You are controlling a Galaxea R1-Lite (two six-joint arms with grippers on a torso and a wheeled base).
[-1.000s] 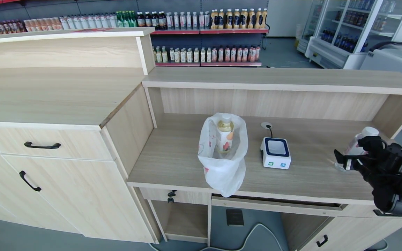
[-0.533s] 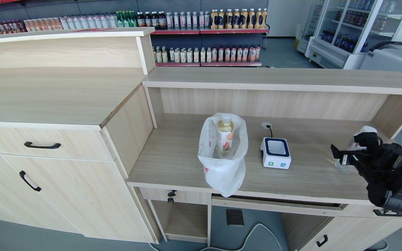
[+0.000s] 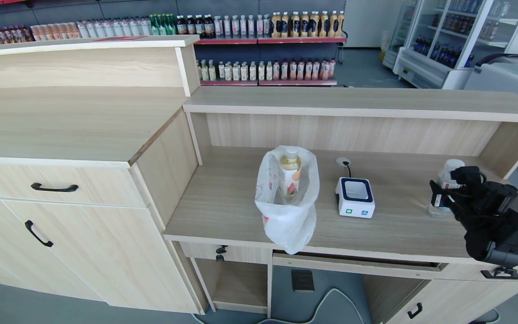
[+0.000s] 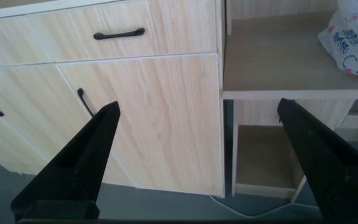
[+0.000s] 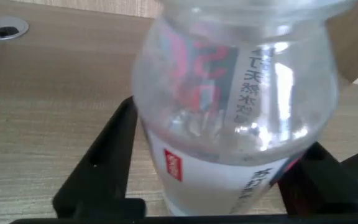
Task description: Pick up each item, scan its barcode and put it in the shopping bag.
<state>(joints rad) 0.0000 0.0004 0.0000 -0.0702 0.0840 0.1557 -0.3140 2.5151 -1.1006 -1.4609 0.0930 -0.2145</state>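
A clear bottle (image 3: pixel 447 176) with a white cap and a red-and-white label stands upright at the right end of the wooden counter (image 3: pixel 223 211). My right gripper (image 3: pixel 442 195) is closing around its lower body. The right wrist view shows the bottle (image 5: pixel 235 106) close up, with black fingers (image 5: pixel 104 168) on both sides. The white scanner (image 3: pixel 355 197) lies to the left of the bottle. Further left stands the white shopping bag (image 3: pixel 288 216) with a yellow drink bottle (image 3: pixel 289 173) upright inside. My left gripper (image 4: pixel 204 162) is open, low in front of the cabinet doors, with the bag (image 4: pixel 353 37) off to one side.
A raised ledge (image 3: pixel 358 101) runs over the back of the counter, and a side wall (image 3: pixel 504 144) closes its right end. A cable grommet (image 3: pixel 343 161) sits behind the scanner. A taller cabinet (image 3: pixel 61 121) with black handles stands at left.
My right gripper has begun to close around the clear bottle, and the bottle now stands more upright. The bag and scanner have not moved.
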